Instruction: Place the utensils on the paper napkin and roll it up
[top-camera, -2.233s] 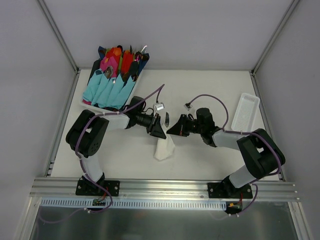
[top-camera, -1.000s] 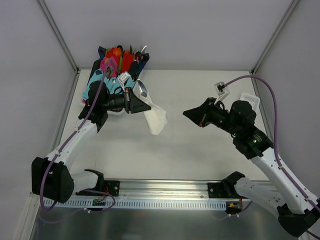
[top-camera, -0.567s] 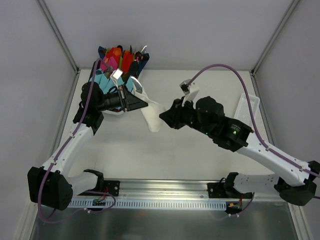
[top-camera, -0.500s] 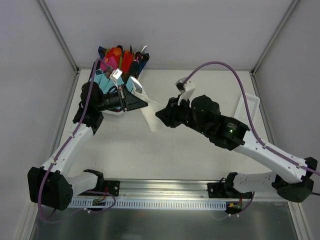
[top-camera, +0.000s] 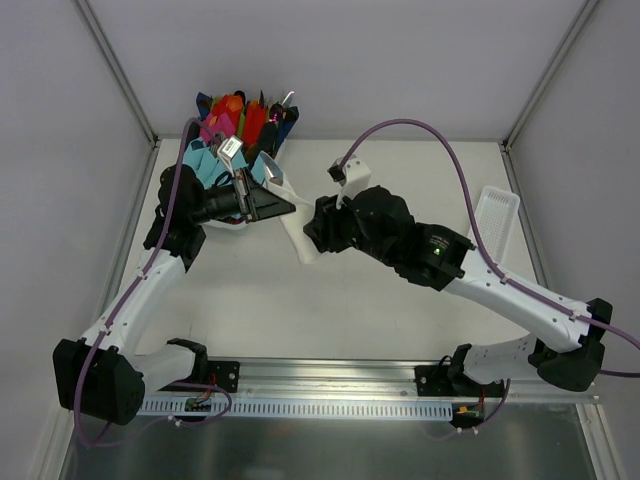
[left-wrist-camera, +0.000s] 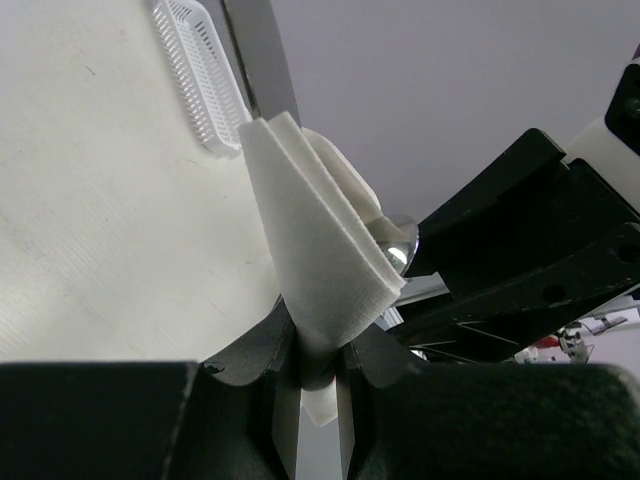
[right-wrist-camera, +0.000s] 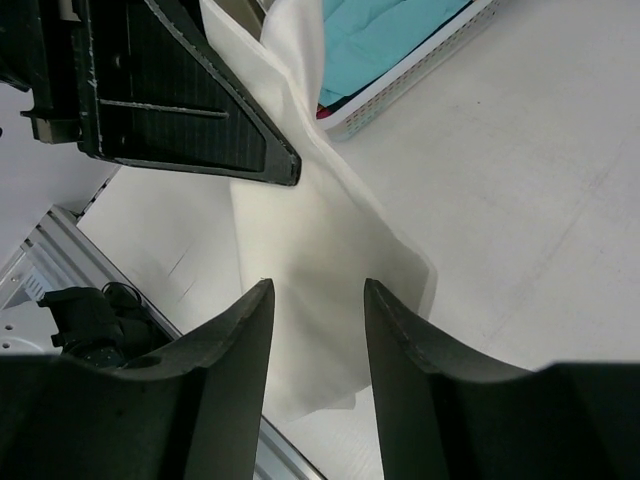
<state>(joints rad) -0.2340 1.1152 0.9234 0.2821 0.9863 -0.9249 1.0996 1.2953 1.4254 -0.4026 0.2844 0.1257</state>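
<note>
napkin (left-wrist-camera: 322, 262) pinched by left gripper (left-wrist-camera: 318, 398), held up with a utensil in it, for rolling up probably; right gripper (right-wrist-camera: 315, 292) held spread just beside napkin's loose edge

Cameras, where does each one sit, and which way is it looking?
Top external: above and behind, looking down at the table; left arm and right arm show.
Left wrist: on the left arm, looking along the left gripper, shut on the paper napkin.
Right wrist: on the right arm, looking past the open right gripper toward the table.
Shared: all three see the napkin.
</note>
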